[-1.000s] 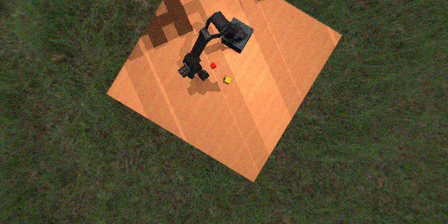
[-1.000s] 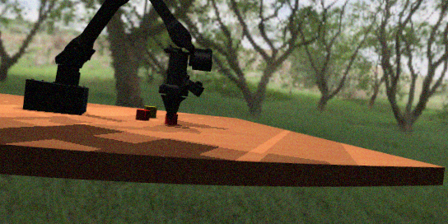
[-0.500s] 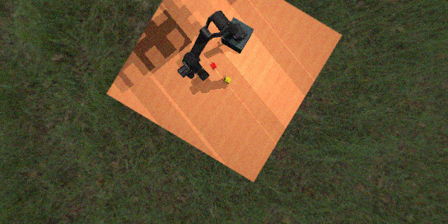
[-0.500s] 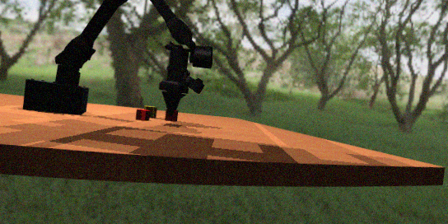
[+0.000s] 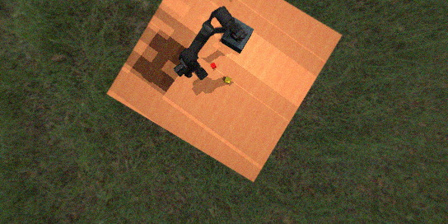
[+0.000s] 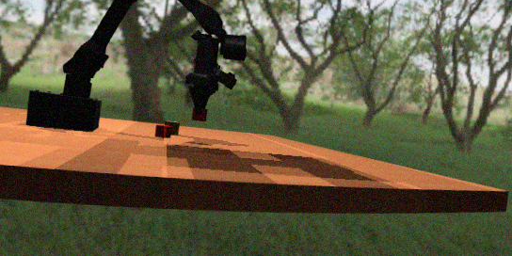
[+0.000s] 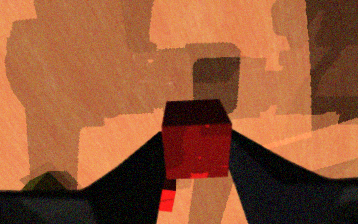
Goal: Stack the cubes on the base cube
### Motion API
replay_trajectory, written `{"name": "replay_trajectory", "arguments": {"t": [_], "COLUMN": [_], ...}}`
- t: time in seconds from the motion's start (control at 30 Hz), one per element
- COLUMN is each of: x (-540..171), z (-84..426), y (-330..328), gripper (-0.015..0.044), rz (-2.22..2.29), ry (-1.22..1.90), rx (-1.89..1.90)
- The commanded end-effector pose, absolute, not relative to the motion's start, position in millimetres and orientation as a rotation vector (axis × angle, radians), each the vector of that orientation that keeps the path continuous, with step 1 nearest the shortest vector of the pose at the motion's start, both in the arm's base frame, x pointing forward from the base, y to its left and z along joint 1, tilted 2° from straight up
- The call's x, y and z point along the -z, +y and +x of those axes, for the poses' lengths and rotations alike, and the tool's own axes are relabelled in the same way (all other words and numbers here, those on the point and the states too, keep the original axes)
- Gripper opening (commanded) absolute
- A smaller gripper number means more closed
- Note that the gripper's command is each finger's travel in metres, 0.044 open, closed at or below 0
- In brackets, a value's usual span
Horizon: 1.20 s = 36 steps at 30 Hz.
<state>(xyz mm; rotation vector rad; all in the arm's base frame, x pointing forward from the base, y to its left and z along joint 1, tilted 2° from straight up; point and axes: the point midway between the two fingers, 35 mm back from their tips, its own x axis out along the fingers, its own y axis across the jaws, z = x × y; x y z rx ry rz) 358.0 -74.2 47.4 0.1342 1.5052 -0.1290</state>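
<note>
Base of the arm [image 5: 241,48] [image 6: 63,112] stands at the left of the exterior view, on the wooden table [image 5: 214,137] [image 6: 424,198] [image 7: 105,137]. Next to the right sits the resting red cube [image 5: 213,66] [image 6: 163,131] [image 7: 167,201], down on the wood and outside the grip. Just beyond it, partly masked in this view, is the yellow cube [image 5: 227,80] [image 6: 175,126] [image 7: 48,181]. The top view shows those two near each other but apart, with the yellow top bearing no cube. By its differing colour, yellow is judged to be the fixed base; the task sentence names no colours.

Further right, the gripper [image 5: 189,72] [image 6: 200,111] [image 7: 195,136] hangs pointing down, fingers partly closed against opposite sides of the held red cube [image 6: 199,116] [image 7: 196,151]. Grip appears sound — the cube is raised above the table and looks about level in the exterior view. Its underside cannot be inspected.

Progress: one loose cube is picked up; neither is placed. Outstanding items are carrying this one to a top corner of the base, releasing it level with its center over the base, then fetching the second for the diagonally opposite corner. The small gap, the free-standing check and the final withdrawal also remain — placement is judged the exacting part, since a nudge could shift the base.
</note>
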Motion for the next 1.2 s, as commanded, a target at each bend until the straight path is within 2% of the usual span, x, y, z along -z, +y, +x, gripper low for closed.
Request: {"name": "replay_trajectory", "arguments": {"t": [0.0,0.5,1.17], "x": [-60,-97,-86], "z": [358,351,343], "y": [-74,-71,-7], "gripper": [0.0105,0.0105,0.0105], "rz": [0.135,0.138,0.21], "ry": [1.502,1.502,1.5], "rx": [0.129,0.131,0.191]}}
